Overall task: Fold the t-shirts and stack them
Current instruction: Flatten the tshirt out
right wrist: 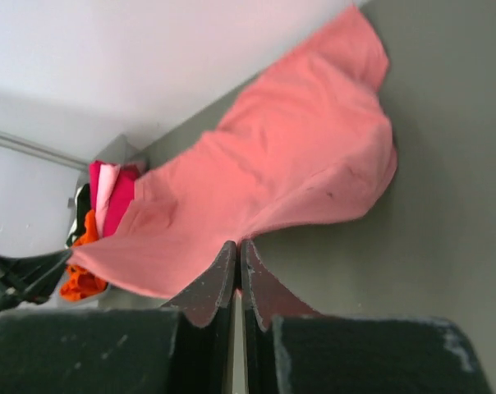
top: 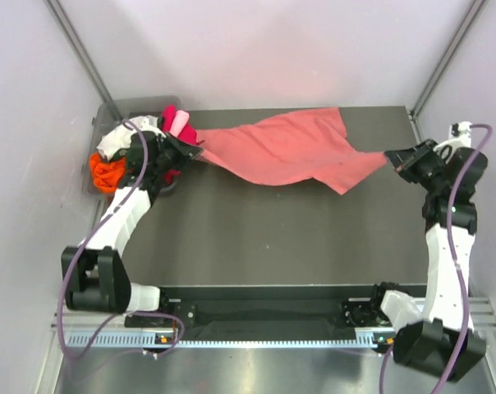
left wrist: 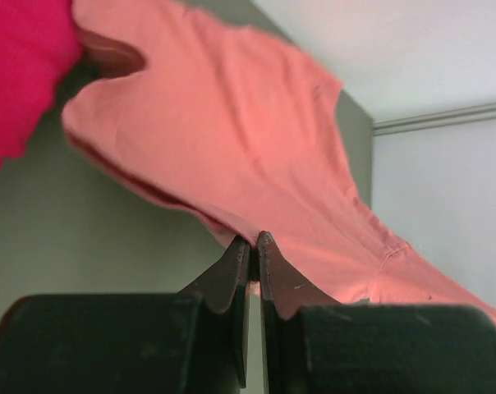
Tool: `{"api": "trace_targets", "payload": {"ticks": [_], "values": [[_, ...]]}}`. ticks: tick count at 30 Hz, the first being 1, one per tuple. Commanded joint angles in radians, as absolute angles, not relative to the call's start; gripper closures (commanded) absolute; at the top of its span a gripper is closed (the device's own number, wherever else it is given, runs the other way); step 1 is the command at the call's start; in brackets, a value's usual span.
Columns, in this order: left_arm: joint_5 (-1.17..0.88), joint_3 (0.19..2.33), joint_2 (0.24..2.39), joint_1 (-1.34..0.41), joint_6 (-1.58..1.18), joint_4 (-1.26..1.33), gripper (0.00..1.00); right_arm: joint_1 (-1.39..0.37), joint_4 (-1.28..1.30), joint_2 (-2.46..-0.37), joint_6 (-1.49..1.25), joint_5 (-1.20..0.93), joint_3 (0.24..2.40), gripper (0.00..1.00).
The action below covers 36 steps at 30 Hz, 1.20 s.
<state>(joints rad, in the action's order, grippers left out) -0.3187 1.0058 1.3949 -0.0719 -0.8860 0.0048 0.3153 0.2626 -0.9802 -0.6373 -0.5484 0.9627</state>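
**Salmon-pink t-shirt (top: 289,148) hung stretched between both grippers over the far half of the table (top: 273,238).**

The two arms reached forward from the table's near edge. At the table's right side, the right gripper (top: 389,158) was clamped fully closed on one tip of the shirt. Toward the table's far-left corner, the left gripper (top: 190,152) was pinched almost closed on the opposite edge. The cloth ran taut at both ends and sagged in the middle, seemingly brushing the table. Holding it by opposite ends probably served to spread it flat for folding. Just off the table's far-left corner, a bin (top: 121,107) held the remaining t-shirts (top: 108,168) in a loose, unfolded heap: orange, magenta, light pink and white.
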Motion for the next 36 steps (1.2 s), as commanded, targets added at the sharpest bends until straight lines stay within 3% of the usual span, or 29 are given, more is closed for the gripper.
{"api": "trace_targets", "payload": {"ticks": [1, 8, 13, 19, 25, 30, 34, 36], "values": [[-0.348, 0.994, 1.299, -0.072, -0.858, 0.091, 1.00, 0.344, 0.314, -0.875, -0.566, -0.511, 1.029, 1.00], [-0.327, 1.234, 1.120, -0.072, -0.815, -0.162, 1.00, 0.344, 0.520, -0.736, -0.500, -0.355, 1.394, 1.00], [-0.262, 1.357, 0.993, -0.072, -0.822, -0.256, 1.00, 0.344, 0.465, -0.624, -0.494, -0.230, 1.531, 1.00], [-0.190, 1.436, 0.940, -0.072, -0.856, -0.230, 1.00, 0.344, 0.348, -0.630, -0.495, -0.198, 1.621, 1.00], [-0.163, 1.612, 1.124, -0.072, -0.891, -0.247, 1.00, 0.344, 0.321, -0.811, -0.511, -0.172, 1.767, 1.00], [-0.147, 1.626, 1.308, -0.072, -0.925, -0.154, 1.00, 0.342, 0.197, -0.942, -0.600, -0.225, 1.706, 1.00], [-0.146, 1.657, 1.468, -0.071, -0.956, -0.078, 1.00, 0.324, 0.120, -1.168, -0.692, -0.343, 1.733, 1.00], [-0.192, 1.762, 1.582, -0.071, -0.966, -0.092, 1.00, 0.272, 0.225, -1.317, -0.629, -0.335, 1.849, 1.00]]}}
